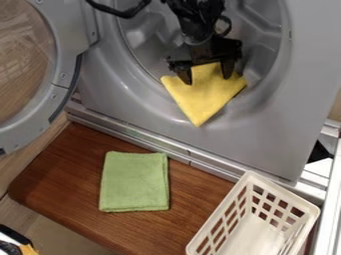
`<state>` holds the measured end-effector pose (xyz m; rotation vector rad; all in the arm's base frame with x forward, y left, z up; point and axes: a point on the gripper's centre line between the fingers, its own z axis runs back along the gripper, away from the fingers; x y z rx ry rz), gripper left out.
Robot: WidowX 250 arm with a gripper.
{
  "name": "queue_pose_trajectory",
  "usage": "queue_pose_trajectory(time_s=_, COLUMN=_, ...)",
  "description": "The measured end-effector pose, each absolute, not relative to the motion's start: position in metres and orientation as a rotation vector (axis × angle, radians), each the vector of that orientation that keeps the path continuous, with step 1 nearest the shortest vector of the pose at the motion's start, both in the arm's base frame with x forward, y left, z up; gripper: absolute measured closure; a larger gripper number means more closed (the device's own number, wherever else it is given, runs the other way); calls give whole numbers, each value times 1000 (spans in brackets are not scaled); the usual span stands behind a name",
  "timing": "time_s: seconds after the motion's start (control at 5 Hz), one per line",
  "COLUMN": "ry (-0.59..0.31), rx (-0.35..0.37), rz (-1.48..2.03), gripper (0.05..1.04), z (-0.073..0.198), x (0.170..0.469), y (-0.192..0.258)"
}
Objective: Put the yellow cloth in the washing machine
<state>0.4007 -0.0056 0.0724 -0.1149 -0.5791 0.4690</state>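
The yellow cloth (pixel 203 97) lies over the lower edge of the washing machine's (pixel 266 134) round opening, 1 corner pointing down its front. The gripper (pixel 207 76) is at the opening, jaws open, its 2 fingers well apart over the cloth. The task looks mostly done: the cloth is at the drum's mouth, but that 1 corner probably needs tucking in. Then the arm (pixel 196 25) should withdraw, leaving the cloth inside.

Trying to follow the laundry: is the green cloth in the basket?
No, the green cloth lies on the wooden board, outside the basket.
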Motion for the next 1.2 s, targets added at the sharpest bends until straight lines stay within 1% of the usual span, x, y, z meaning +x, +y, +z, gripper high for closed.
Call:
queue_pose_trajectory(time_s=0.2, ry=-604, rx=-108, rz=482, gripper=83, z=88, x=395, y=-3)
queue_pose_trajectory(time_s=0.4, ry=-645, rx=-90, rz=500, gripper=83, z=116, x=384, y=2)
queue_pose_trajectory(time_s=0.6, ry=-665, rx=-65, rz=514, gripper=83, z=144, x=353, y=4)
queue_pose_trajectory(time_s=0.8, ry=-592, rx=-7, rz=466, gripper=83, z=130, x=314, y=-6)
queue_pose_trajectory(time_s=1.0, ry=-522, rx=5, rz=473, gripper=83, z=103, x=276, y=-4)
queue_pose_trajectory(time_s=1.2, ry=-441, rx=-34, rz=478, gripper=83, z=68, x=244, y=-7)
